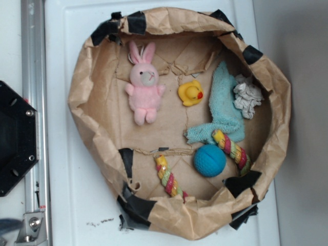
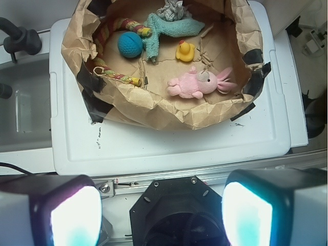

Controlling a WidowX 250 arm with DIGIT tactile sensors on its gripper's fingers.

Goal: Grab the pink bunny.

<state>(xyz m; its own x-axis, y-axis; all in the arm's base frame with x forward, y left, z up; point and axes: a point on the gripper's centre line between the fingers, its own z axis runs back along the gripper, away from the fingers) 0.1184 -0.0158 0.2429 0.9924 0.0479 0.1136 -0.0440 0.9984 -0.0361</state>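
Fuzzy pale-pink plush bunny [image 1: 143, 89] lies flat on its back on the floor of the crumpled brown-paper basin [image 1: 82, 87], toward one side, close under the paper wall. Nothing on top of it, nothing touching it that I can see.

Risks from here, as I judge them:
- Paper rim stands high beside the bunny; a descent offset toward the wall could snag or crush the paper instead of reaching the toy.
- Small yellow rubber duck [image 1: 191, 93] sits near the bunny's arm; a wide closure drifting that way could catch it.
- Plush is soft, so a pinch on an ear or limb may slip. Torso is the safer target.

Hand [image 2: 161, 212]: two pads [image 2: 75, 218] spread wide apart, empty, touching nothing, high above the white desk [image 2: 169, 148] and well short of the basin.
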